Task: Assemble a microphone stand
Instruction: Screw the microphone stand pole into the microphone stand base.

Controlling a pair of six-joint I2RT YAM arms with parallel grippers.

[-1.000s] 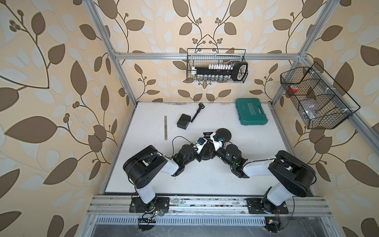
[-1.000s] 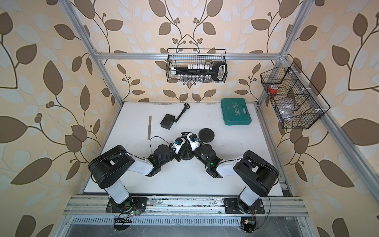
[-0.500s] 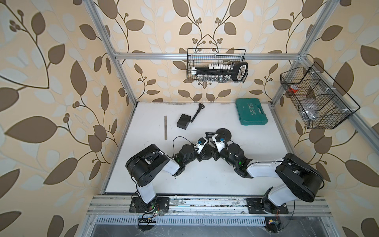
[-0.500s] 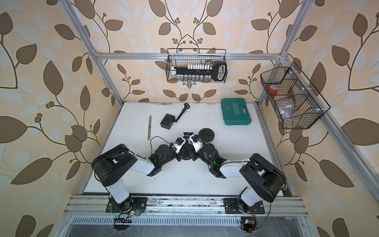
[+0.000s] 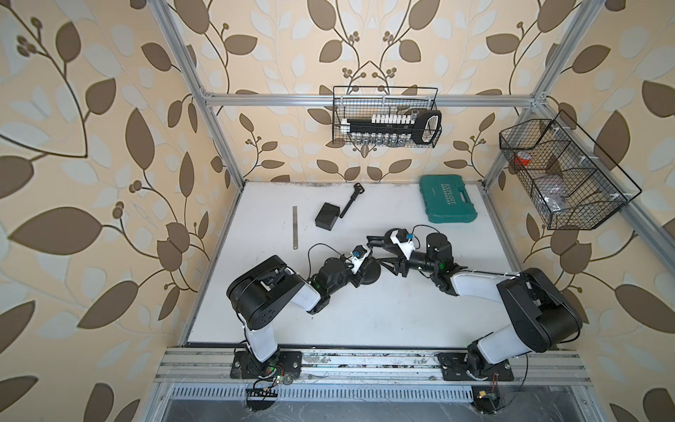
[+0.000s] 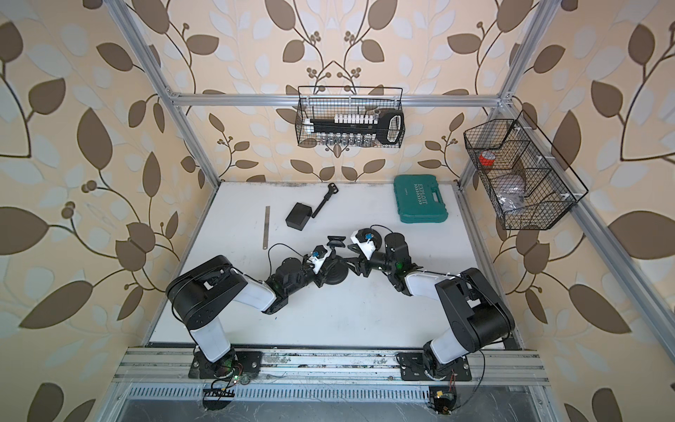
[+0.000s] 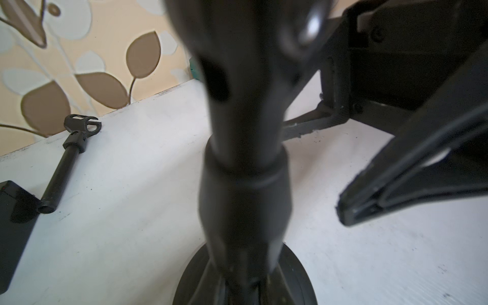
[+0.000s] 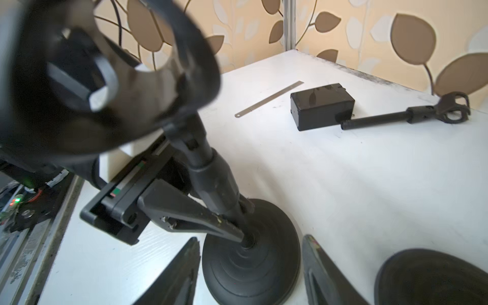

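- The left gripper [image 8: 243, 224] is clamped tight on the pole [image 8: 211, 179] of the microphone stand. It grips low down, just above where the pole meets the round base [image 8: 253, 269].
- The right gripper [image 8: 250, 237] is open and has hold of nothing. Its fingers [image 8: 182, 266] are in the air to the right of the stand, clear of the pole.
- The stand rests on its base near the middle of the counter [image 5: 383, 321], between the two arms. In both top views the base shows as a dark disc at the left gripper.
- At the top of the pole is a cup-shaped clip [image 8: 105, 66], blurred because it is close to the right wrist camera.
- A second round disc [image 8: 433, 277] lies flat on the counter just beside the right gripper.
- Farther back lie a black box [image 5: 327, 216] and a spare rod [image 5: 350, 201] with a clip on its far end. The rod's near end is just beside the box.
- A metal ruler [image 5: 294, 227] lies to the left of the box, apart from it.
- A green case [image 5: 447, 199] sits near the back right corner.
- One wire basket [image 5: 385, 117] hangs on the back wall.
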